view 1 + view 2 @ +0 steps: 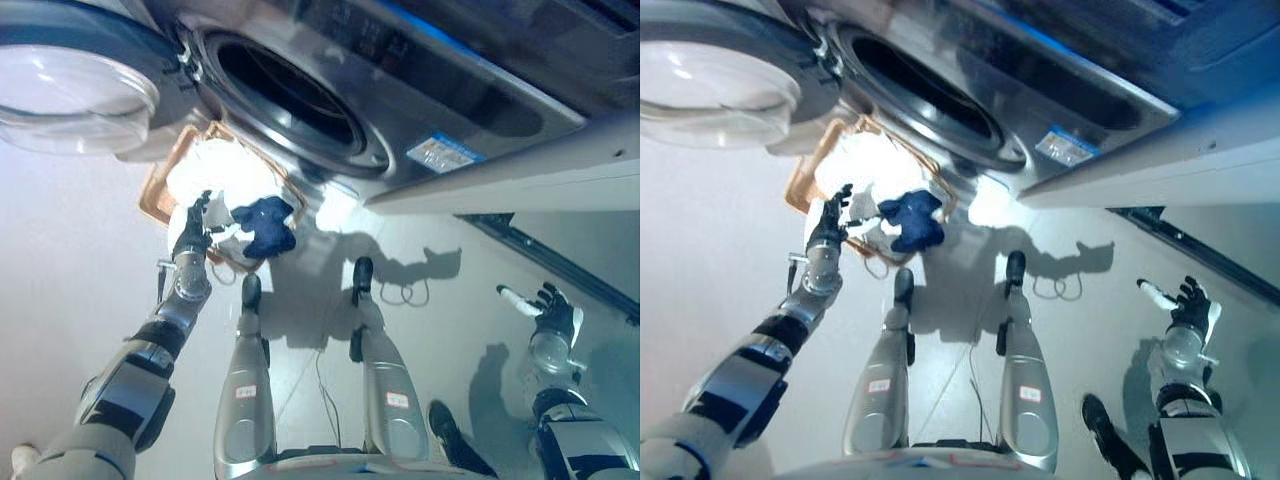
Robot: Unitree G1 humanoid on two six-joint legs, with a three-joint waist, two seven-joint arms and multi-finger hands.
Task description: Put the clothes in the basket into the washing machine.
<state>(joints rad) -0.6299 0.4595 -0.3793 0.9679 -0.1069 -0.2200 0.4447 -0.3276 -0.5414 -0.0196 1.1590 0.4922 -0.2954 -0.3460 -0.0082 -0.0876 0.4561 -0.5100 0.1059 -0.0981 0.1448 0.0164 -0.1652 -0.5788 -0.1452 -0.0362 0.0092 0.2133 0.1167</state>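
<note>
Clothes: Right, the load is in the basket and nowhere else — a heap of white cloth [222, 170] with a dark blue crumpled garment [268, 224] lying on its near side, draped toward the rim.
Basket: a shallow tan woven basket [158, 188] on the pale floor, just below the open mouth of the machine.
Washing machine: a silver-grey front-loading washing machine [420, 95], its round glass door [75, 85] swung wide to the left; the dark drum opening [285, 95] shows no clothing inside as far as can be seen.
Progress: by my reading, barely begun — the door is open and ready, but every piece visible sits in the basket, so picking up and loading are all left to do.
Left hand: the dark left hand [830, 226] is stretched out on a long arm to the near edge of the basket, fingers spread and pointing up toward the white cloth, close beside the blue garment; it pinches nothing that I can make out.
Right hand: the right hand [1185, 300] is held low and well apart from the basket, out over bare floor on the right, fingers loosely splayed and carrying nothing.
Next, as a judgement: the left hand looks placed to close on the cloth nearest it.
</note>
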